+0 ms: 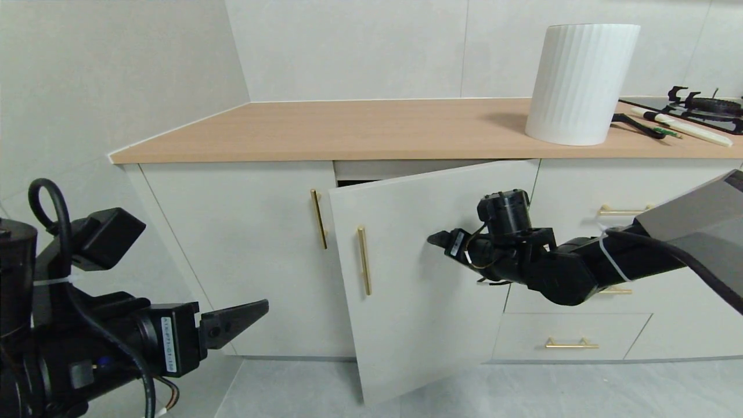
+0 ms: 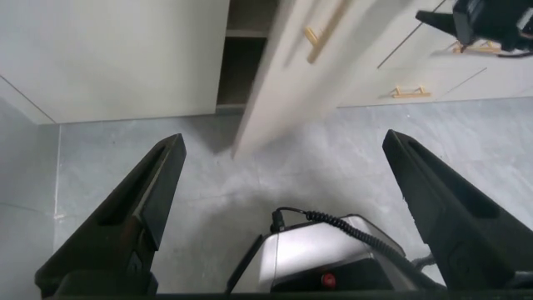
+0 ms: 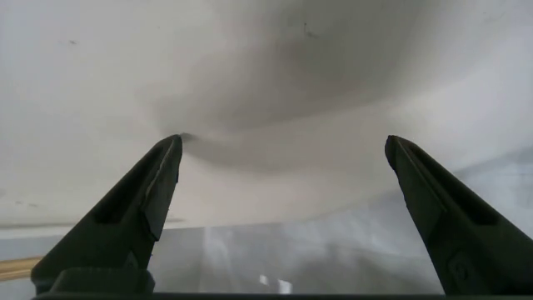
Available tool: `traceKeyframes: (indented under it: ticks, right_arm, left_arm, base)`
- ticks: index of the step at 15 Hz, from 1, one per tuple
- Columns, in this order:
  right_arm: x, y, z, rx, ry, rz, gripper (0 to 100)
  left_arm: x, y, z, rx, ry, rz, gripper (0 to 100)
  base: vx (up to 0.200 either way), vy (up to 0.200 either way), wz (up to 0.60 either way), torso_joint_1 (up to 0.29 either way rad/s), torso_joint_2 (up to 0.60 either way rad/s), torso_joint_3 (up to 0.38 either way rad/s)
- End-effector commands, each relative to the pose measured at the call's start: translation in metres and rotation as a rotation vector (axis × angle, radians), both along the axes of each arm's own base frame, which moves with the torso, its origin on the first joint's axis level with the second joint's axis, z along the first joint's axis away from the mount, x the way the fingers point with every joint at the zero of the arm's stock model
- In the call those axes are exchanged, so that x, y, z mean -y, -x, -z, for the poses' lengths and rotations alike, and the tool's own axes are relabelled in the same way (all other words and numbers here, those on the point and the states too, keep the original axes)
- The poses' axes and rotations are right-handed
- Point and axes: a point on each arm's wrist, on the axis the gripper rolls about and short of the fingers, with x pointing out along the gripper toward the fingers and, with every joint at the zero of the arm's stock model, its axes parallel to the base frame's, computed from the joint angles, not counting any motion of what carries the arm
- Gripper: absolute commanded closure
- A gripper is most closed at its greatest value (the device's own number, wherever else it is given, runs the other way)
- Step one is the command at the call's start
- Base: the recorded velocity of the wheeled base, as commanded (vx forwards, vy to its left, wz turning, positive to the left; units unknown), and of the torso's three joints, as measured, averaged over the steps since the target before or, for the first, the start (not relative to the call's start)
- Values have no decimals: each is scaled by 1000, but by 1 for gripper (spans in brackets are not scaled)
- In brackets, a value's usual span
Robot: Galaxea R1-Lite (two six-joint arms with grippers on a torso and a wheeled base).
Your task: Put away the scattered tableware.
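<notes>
This is looking like a home kitchen. A wood-topped tabletop is running along pale tiled walls, and white cabinets with gold bar handles are standing beneath it, one door hanging ajar. A black gas burner is sitting at the right end, with utensils lying beside it.

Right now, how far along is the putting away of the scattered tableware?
Done: the pale cabinet door with a brass handle stands ajar. In hand: nothing; the right gripper is open close to that door's face, and the left gripper is open and empty, low at the left. Left: the black utensil and the cream utensil lie on the wooden countertop beside the white ribbed container, not yet put away.
</notes>
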Motion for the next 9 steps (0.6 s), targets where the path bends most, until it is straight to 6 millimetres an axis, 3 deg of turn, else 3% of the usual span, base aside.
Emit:
traceKeyframes:
  ticks: [1,9]
  right_arm:
    - [-5,-10,4,8,-20,41,0]
    - [-10,-44,7,92,-27,277,0]
  left_arm:
    - [0,0,0,-2,0,1,0]
    - [0,0,2,-9,-4,4,0]
  base:
    - [0,0,0,0,0,0]
    - [0,0,0,0,0,0]
